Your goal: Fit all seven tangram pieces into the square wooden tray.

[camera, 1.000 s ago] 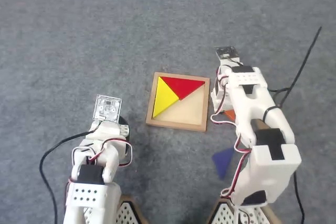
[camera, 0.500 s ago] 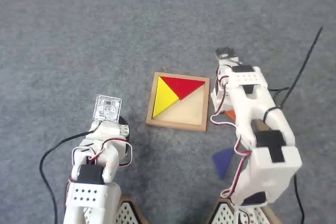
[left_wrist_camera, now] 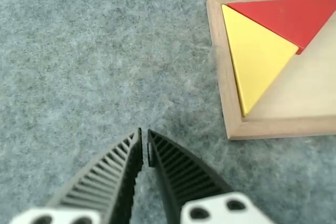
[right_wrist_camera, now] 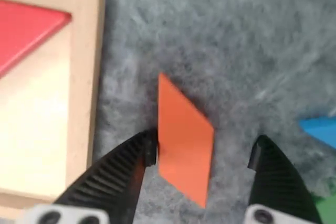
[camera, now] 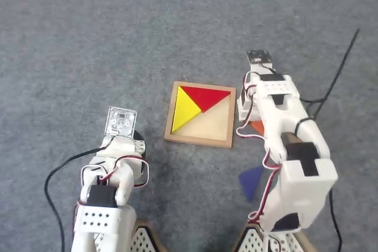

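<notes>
Right claw [right_wrist_camera: 203,151] now slightly farther right, open astride orange piece [right_wrist_camera: 181,129] beside tray [right_wrist_camera: 86,77]; left claw [left_wrist_camera: 144,136] closed.

orange piece [camera: 258,127]: mostly under arm | blue piece [right_wrist_camera: 320,129]: cut by edge

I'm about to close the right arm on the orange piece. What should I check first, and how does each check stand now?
1. Right gripper open: ok, its fingers stand apart.
2. Orange piece between them: ok, flat on the carpet, closer to one finger.
3. Fingers low enough to grip: cannot tell.
4. Blue piece clear of the grasp: ok, it lies apart.
5. Room in the tray: ok, red triangle and yellow triangle leave bare wood.
6. Left gripper out of the way: ok, shut, beside the tray.
</notes>
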`<state>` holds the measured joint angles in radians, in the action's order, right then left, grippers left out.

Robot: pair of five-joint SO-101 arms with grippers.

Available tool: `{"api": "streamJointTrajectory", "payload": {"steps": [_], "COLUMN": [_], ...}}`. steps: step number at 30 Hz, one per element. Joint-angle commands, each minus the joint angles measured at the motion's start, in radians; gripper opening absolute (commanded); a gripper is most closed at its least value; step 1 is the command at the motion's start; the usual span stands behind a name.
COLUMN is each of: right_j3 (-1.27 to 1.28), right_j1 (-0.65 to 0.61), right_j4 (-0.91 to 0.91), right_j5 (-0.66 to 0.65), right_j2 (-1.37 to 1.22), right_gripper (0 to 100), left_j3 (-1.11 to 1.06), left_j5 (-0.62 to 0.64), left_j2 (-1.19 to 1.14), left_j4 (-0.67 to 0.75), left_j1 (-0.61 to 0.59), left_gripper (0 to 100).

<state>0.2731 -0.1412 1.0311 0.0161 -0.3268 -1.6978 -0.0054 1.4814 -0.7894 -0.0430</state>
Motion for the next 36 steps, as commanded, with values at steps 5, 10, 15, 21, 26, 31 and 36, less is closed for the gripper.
{"api": "streamJointTrajectory", "payload": {"steps": [5,10,15,21,26,31,36], "right_j3": [-0.095,-0.095,-0.091,-0.123,-0.126,-0.123,-0.121], "right_j1": [0.012,0.007,-0.079,-0.315,-0.43,-0.45,-0.478], "right_j4": [0.035,0.044,0.073,0.07,0.062,0.062,0.053], "right_j5": [0.006,-0.028,-0.137,-0.324,-0.466,-0.555,-0.697], "right_j2": [-0.031,0.01,0.13,0.171,0.171,0.171,0.171], "right_gripper": [9.9,8.0,7.6,1.5,1.5,1.5,1.5], "left_j3": [0.008,0.008,0.008,0.008,0.008,0.008,0.008], "left_j5": [0.008,0.008,0.008,0.008,0.008,0.008,0.008], "left_j2": [0.014,0.014,0.014,0.014,0.014,0.014,0.014], "left_j4": [-0.008,-0.008,-0.008,-0.008,-0.008,-0.008,-0.008], "left_j1": [-0.005,-0.005,-0.005,-0.005,-0.005,-0.005,-0.005], "left_gripper": [2,2,2,2,2,2,2]}}
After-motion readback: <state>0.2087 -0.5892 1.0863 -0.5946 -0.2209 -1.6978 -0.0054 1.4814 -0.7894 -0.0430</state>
